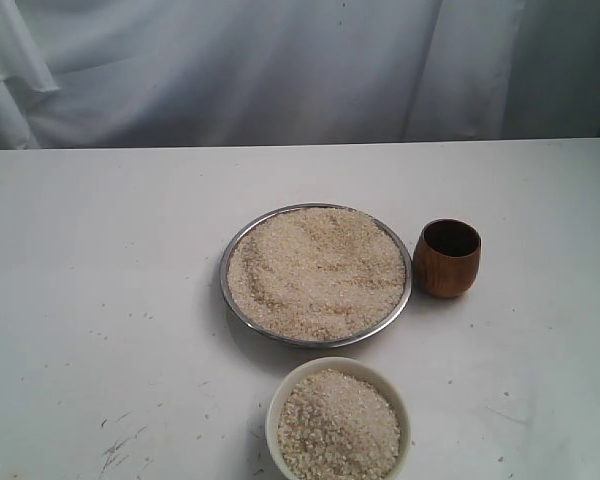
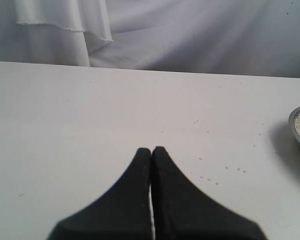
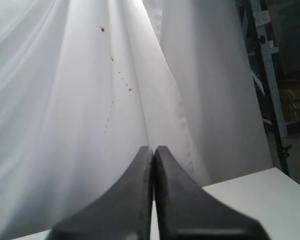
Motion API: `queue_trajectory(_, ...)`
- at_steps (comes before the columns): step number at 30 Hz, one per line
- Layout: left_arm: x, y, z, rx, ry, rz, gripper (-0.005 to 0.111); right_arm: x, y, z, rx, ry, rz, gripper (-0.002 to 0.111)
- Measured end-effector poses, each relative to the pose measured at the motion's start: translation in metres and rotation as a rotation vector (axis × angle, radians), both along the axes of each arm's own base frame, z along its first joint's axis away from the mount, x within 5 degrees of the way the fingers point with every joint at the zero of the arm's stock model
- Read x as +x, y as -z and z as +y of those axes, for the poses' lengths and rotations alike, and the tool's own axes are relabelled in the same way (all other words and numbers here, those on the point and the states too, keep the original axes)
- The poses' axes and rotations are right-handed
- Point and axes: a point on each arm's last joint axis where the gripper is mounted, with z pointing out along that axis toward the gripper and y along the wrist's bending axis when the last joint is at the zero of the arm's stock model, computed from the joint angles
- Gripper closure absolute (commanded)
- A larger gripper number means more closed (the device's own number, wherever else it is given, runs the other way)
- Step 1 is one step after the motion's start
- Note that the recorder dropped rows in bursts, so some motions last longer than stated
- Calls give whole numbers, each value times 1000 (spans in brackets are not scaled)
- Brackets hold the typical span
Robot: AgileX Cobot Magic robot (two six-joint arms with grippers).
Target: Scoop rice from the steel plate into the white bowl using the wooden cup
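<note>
Holding both grippers pinched shut, empty: my left gripper (image 2: 151, 150) sits well clear of the steel plate (image 1: 224, 272), my right gripper (image 3: 153, 148) faces the curtain (image 3: 90, 100). Wooden cup (image 1: 446, 258) stands upright just beside the plate, likely staged for grabbing. Rice (image 1: 315, 272) fills the plate; white bowl (image 1: 273, 415) is near it.

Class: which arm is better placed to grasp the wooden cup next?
Right, probably: in the exterior view the wooden cup stands right of the steel plate, that arm's side; the left arm must cross the rice.

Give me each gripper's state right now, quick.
Left gripper: shut, fingers together, holding nothing.
Right gripper: shut, fingers together, holding nothing.
</note>
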Motion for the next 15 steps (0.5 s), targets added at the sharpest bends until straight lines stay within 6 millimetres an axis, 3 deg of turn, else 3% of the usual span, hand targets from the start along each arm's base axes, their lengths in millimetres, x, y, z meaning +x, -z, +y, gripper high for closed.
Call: queue_trajectory(15, 0, 0, 0, 0, 0, 0, 107, 0, 14, -3, 40, 19, 37, 108)
